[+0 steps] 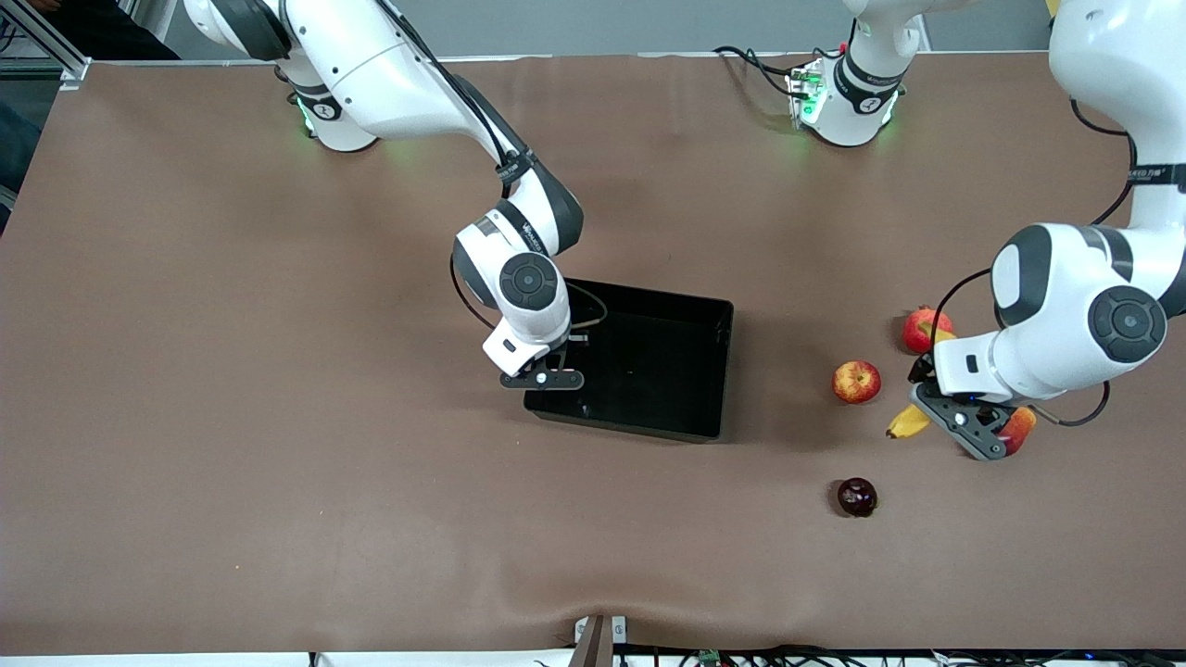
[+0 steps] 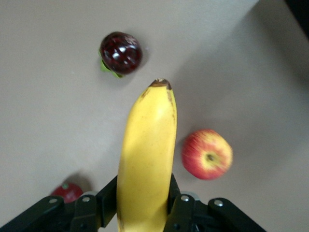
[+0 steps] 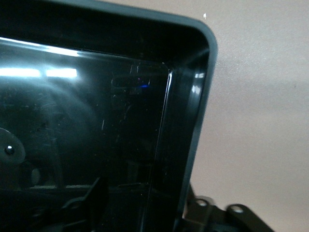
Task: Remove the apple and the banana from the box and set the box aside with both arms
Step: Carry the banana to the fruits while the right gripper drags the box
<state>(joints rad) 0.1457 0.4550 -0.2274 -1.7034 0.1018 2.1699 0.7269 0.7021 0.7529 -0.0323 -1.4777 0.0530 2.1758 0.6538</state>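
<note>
Brown, matte surface (image 1: 232, 371) with a slight ripple along its 6 o'clock edge; grey room strip at 12 o'clock in the front view, cables along the bottom rim. Near the middle, the glossy black tray (image 1: 713, 371), flat on the surface. At its 9 o'clock wall, the right gripper (image 1: 545, 377), down at the rim; still open, closing on it. Wide bare cloth from there toward the right arm's end and toward 6 o'clock. Toward 3 o'clock from the tray, well apart from it, the fruit cluster: the apple (image 1: 856, 382), with the pomegranate (image 1: 922, 329) at its 1 o'clock and the dark purple fruit (image 1: 857, 497) alone at its 6 o'clock. Between pomegranate and mango (image 1: 1019, 428), the left gripper (image 1: 973, 426), clenched around the banana (image 1: 908, 422), yellow tip poking out toward the apple. From the left wrist view only: black fingers (image 2: 181, 208) pressed on both flanks of the banana (image 2: 145, 159), and a green leaf under the dark fruit (image 2: 120, 53). From the right wrist view only: the tray's rounded corner (image 3: 205, 58) and its scuffed, reflective floor.
</note>
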